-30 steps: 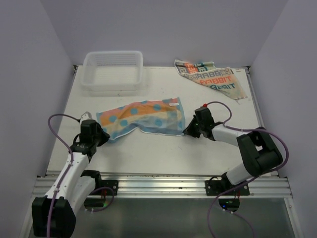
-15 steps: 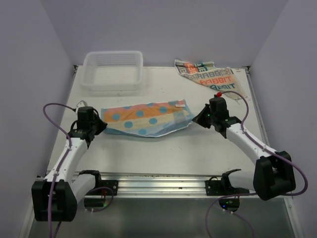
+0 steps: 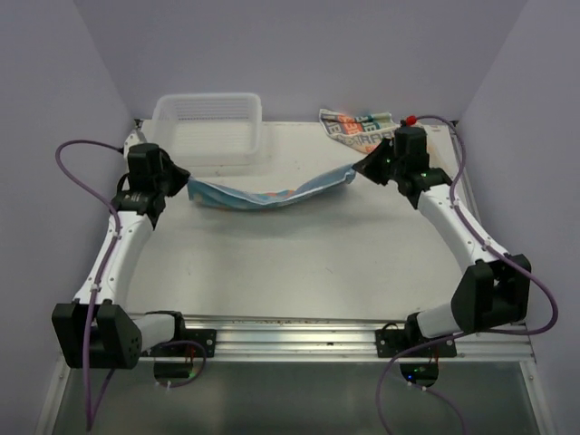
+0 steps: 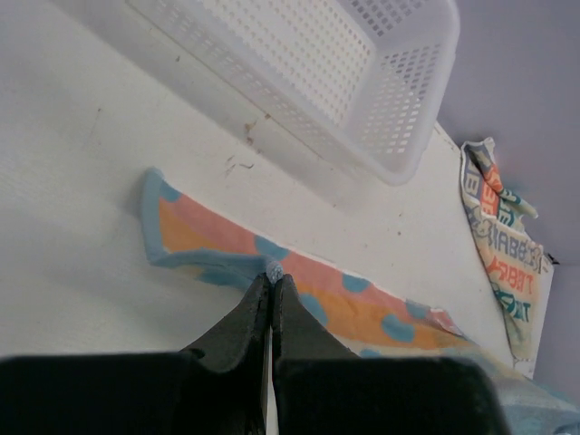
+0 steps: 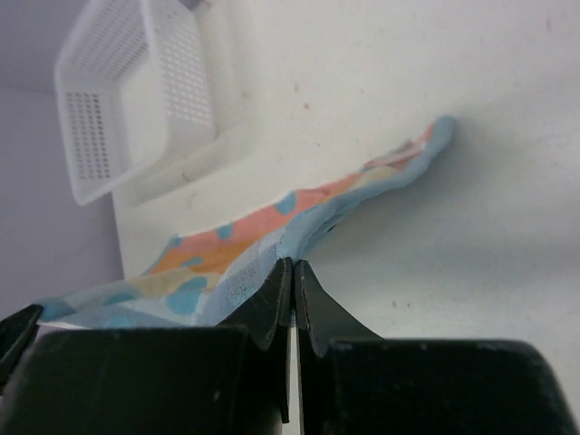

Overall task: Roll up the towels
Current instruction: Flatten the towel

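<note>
The left end effector (image 3: pixel 184 185) and right end effector (image 3: pixel 359 172) each clamp an end of the blue dotted towel (image 3: pixel 267 193), sagging over the far bench (image 3: pixel 299 263); even tension should lay it flat.

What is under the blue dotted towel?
Only bare table shows under the towel, held by the left gripper and right gripper. Its sagging middle hides the table there.

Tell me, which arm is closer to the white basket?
Left. The left fingers pinch the dotted towel just in front of the basket; the right fingers hold its other end, by the RABBIT towel.
</note>
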